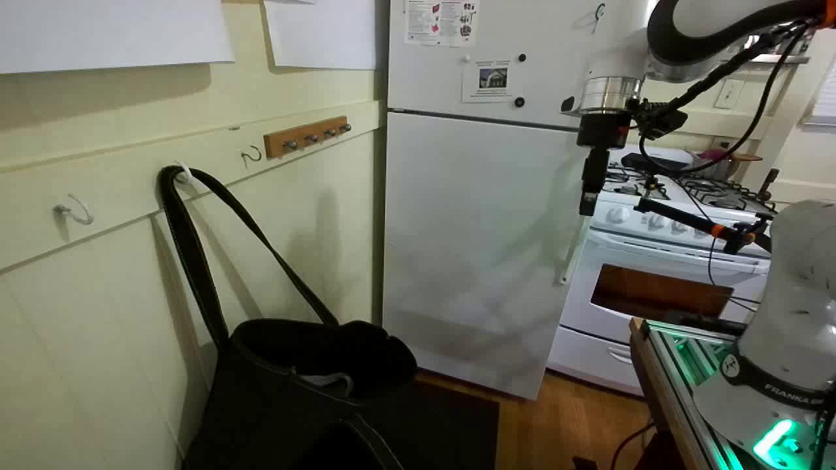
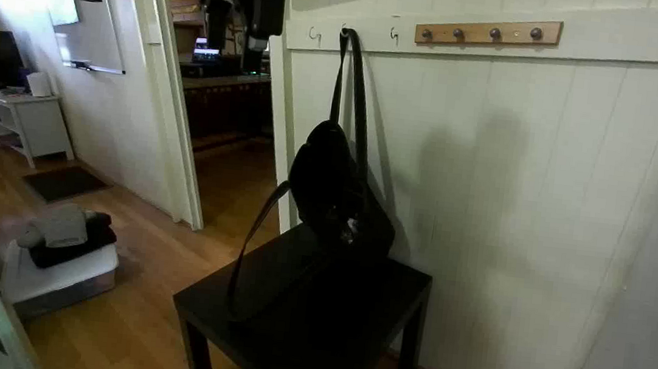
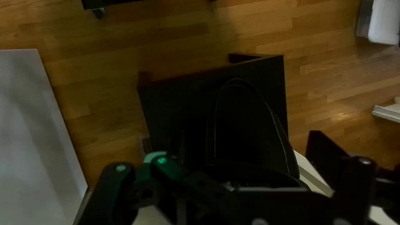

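Jaws apart, partly hiding blk bag point(image 3: 257, 172), wrist vw.

- I note a white fridge point(image 1: 470, 248), papers point(image 1: 441, 23) and black magnets point(image 1: 519, 102) on its front.
- Beside it I log a white stove point(image 1: 653, 287), black grates point(image 1: 718, 192) on top.
- Storage bin point(image 2: 63, 294) on wood floor point(image 2: 149, 263); grey and black cloth point(image 2: 64, 231) heaped on its lid.
- Farther off: low white cabinet point(image 2: 44, 127), dark mat point(image 2: 65, 183) near it.
- Whiteboard point(image 2: 93, 40) on the wall.
- Past the door frame point(image 2: 173, 107), I make out a lit screen point(image 2: 205, 49).
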`<state>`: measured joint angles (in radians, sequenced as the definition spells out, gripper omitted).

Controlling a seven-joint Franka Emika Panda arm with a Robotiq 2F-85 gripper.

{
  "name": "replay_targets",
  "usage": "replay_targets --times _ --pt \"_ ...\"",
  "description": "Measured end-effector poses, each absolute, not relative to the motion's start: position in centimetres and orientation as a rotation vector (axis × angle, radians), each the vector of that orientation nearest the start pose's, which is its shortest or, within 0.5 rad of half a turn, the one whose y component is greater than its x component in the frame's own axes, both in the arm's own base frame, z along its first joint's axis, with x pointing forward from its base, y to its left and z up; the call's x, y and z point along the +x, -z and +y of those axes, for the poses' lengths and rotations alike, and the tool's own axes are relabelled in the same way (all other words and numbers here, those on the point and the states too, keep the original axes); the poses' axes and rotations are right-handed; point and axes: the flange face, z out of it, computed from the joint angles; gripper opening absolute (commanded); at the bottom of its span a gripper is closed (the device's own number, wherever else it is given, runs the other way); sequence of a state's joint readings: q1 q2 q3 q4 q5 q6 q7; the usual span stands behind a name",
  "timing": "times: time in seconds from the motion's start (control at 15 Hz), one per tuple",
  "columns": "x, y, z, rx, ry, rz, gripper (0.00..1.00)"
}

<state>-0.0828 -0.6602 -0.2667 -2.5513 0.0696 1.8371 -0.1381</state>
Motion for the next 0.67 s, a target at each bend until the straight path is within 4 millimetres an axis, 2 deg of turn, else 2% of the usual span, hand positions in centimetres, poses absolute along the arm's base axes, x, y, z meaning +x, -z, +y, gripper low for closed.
replay_targets --times 0.53,0.67 --pt "32.68 -47.24 -11.63 -2.894 -0.033 0.245 1.0" --pt "33.43 -47.25 -11.19 -2.918 -0.005 0.232 1.0"
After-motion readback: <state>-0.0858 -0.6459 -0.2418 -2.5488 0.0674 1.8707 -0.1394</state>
